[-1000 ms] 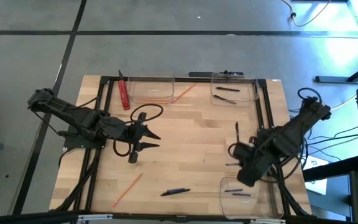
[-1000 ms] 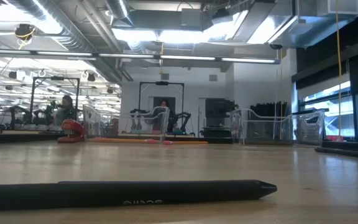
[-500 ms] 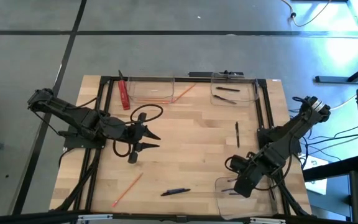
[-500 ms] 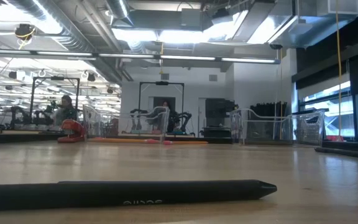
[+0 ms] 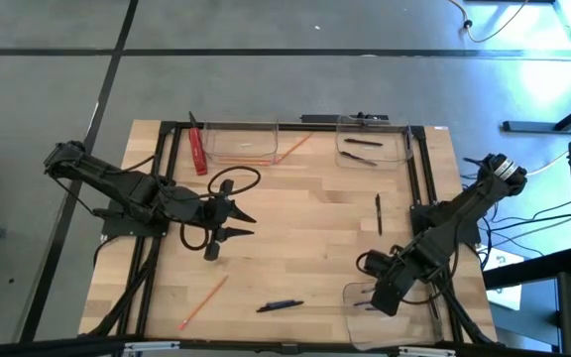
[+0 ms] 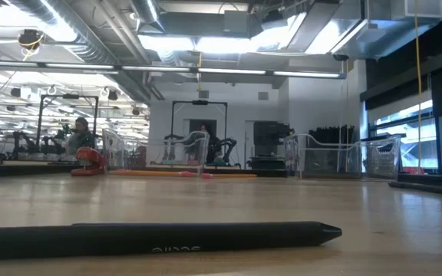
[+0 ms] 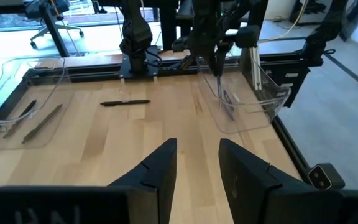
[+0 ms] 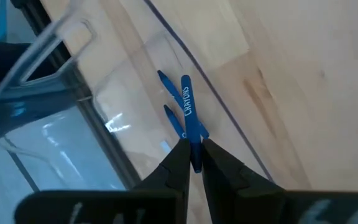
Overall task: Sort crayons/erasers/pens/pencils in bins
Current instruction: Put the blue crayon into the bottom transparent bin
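Crayon (image 8: 188,111), blue with white lettering "CRAYONS" along its side, is pinched at one end between the fingertips of the right pincer (image 8: 192,151), which are drawn nearly together on it. It hangs inside the clear bin (image 5: 357,294) at the near right corner of the bench (image 5: 305,213), its free end down by two other blue sticks (image 8: 173,121) lying on the bin floor; whether it touches them cannot be told. From above, the right pincer (image 5: 377,297) sits over that bin's far-left part.

Elsewhere on the bench, a dark pen (image 5: 379,213) lies alone on the wood to the right of centre, and another dark pen (image 5: 280,305) lies near the front edge. A thin orange-red pencil (image 5: 203,302) lies slantwise at the front left. At the far edge stand two more clear bins: the middle one (image 5: 216,154) holds an orange pencil (image 5: 293,148), with another lying on the wood outside its right side, and the right one (image 5: 404,149) holds dark pens (image 5: 361,157). A flat red bar (image 5: 198,149) lies just left of the middle bin.

The left pincer (image 5: 236,222) hovers over the left half of the bench, its fingers (image 7: 157,171) spread apart and holding nothing.
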{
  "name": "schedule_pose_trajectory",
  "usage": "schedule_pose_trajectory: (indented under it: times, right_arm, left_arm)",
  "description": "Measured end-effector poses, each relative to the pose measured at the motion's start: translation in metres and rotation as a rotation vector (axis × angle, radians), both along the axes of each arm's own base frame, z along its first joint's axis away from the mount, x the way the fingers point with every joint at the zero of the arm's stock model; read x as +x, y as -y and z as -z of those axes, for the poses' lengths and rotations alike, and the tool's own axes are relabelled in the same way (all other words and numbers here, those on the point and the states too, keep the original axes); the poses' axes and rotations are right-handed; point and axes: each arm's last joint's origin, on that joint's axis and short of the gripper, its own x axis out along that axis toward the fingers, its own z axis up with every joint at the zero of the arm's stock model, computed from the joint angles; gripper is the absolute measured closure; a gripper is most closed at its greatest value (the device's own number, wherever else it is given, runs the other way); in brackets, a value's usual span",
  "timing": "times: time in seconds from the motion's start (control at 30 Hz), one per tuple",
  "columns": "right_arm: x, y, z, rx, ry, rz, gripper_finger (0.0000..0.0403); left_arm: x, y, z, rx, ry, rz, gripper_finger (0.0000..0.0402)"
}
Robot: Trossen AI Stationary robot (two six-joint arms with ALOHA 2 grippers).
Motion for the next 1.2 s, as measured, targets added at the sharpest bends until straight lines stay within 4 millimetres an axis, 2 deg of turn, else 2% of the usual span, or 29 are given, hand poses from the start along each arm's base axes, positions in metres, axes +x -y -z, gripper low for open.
schedule_pose_trajectory:
  times: [0.2,0.6,0.7,0.97,1.2]
  right_arm:
    - [-0.003,0.002,0.02,0.001,-0.011,-0.003,0.0366]
    - [-0.003,0.006,0.024,0.042,-0.071,0.01,0.0364]
    - [-0.003,0.006,0.024,0.04,-0.071,0.018,0.0347]
    - [-0.003,0.005,0.024,0.057,-0.09,0.032,0.0274]
    - [-0.003,0.004,0.023,0.099,-0.113,0.037,0.0271]
  left_arm:
    - [0.0,0.0,0.0,0.0,0.0,0.0,0.0289]
    - [0.0,0.0,0.0,-0.002,-0.002,-0.001,0.0289]
    - [0.0,0.0,0.0,-0.002,-0.002,-0.001,0.0289]
    - [-0.001,0.0,0.001,0.001,-0.015,-0.001,0.0289]
    - [-0.005,-0.001,0.01,-0.091,-0.122,-0.061,0.0289]
